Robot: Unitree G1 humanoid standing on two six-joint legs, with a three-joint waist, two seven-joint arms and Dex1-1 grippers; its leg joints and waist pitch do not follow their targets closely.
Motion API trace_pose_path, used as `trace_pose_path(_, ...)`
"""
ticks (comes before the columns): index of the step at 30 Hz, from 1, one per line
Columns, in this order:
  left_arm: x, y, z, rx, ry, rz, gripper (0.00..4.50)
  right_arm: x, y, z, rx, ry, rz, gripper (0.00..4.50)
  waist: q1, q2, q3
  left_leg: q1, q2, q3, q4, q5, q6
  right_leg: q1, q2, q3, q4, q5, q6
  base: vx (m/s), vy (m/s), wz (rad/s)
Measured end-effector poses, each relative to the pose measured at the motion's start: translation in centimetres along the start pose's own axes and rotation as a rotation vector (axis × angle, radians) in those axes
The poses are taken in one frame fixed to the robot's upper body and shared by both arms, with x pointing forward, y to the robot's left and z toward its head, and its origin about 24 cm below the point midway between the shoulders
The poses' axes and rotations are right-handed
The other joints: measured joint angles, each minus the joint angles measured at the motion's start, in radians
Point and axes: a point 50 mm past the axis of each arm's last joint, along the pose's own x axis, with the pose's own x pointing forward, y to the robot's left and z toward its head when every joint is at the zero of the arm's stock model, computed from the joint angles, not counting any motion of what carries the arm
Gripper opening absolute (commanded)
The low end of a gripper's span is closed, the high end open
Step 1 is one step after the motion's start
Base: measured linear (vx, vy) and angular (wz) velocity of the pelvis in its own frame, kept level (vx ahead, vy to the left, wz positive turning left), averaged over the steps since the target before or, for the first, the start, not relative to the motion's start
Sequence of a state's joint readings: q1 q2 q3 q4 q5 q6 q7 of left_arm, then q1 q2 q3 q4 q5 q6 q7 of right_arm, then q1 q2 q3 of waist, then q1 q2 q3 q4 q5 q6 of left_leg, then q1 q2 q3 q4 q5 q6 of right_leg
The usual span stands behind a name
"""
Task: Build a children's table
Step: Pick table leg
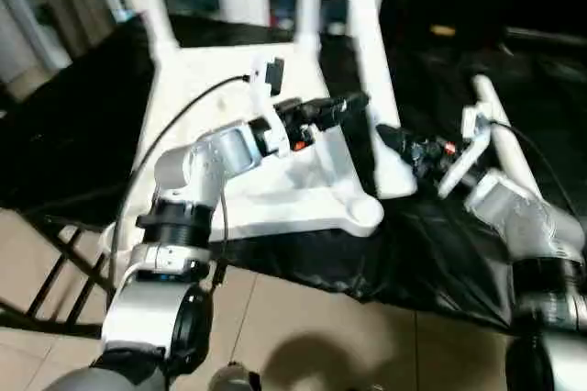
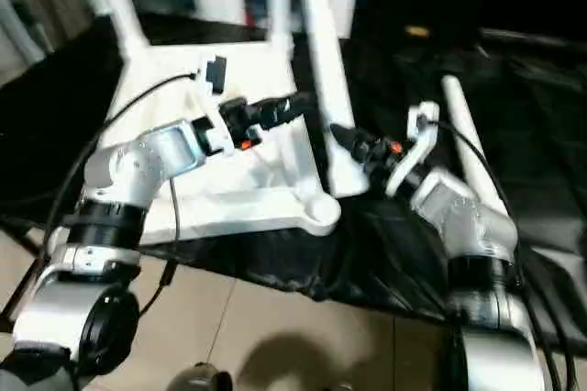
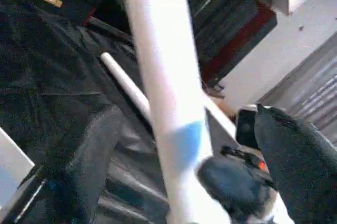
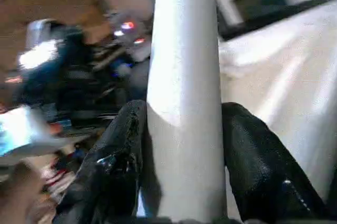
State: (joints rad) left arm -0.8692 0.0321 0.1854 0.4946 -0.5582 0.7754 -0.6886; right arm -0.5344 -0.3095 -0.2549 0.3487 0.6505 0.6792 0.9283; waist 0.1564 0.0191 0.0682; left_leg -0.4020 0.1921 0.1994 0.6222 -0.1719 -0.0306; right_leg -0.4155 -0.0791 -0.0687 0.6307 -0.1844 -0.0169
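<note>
Children's table [image 1: 275, 198] is lying upside down on the black-sheeted table [image 1: 440, 253]. Right pincer [image 4: 181, 145] is clamping an upright leg [image 4: 184, 77]; left pincer [image 1: 353, 102] is gaping wide beside it. Leg probably wants keeping vertical while pressed into its socket.

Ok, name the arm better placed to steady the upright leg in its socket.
Right: the right gripper already has its fingers on either side of the upright leg. The left gripper stands open beside it.
</note>
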Motion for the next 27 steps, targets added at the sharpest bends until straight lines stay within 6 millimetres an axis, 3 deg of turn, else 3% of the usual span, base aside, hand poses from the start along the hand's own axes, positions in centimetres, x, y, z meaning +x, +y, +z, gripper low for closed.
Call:
trace_pose_path(3,0.5,-0.3,-0.5,-0.025,0.016,-0.003,4.5,-0.1,1.4,-0.8,0.0,0.04,0.061,1.84,0.002,-0.002,0.0,0.0,0.0,0.0,0.0,0.0,-0.001,0.002,-0.001,0.0,-0.001,0.0,0.001,0.0,0.0,0.0)
trace_pose_path(9,1.1,-0.9,-0.9,-0.078,0.003,-0.039,4.5,-0.2,2.1,-1.7,-0.008,0.085,0.061,1.84,-0.006,0.0,0.0,0.0,-0.001,0.0,-0.001,-0.001,-0.003,0.002,-0.001,0.0,-0.002,0.003,0.005,0.0,0.0,0.0)
trace_pose_path(14,1.0,-1.4,-0.4,-0.085,-0.021,-0.058,4.12,0.4,2.6,-1.8,-0.018,0.081,0.054,1.84,-0.018,0.0,-0.001,0.0,-0.001,-0.001,-0.002,-0.001,-0.004,0.002,-0.001,0.0,-0.003,0.003,0.005,0.0,0.0,0.0)
trace_pose_path(27,0.2,-1.0,-1.4,-0.097,-0.053,-0.018,3.17,1.4,2.9,-2.4,-0.008,0.079,0.034,1.84,-0.013,0.0,-0.001,0.0,-0.002,-0.001,-0.003,-0.001,-0.004,0.003,-0.001,0.0,-0.007,0.003,0.005,0.0,0.0,0.0)
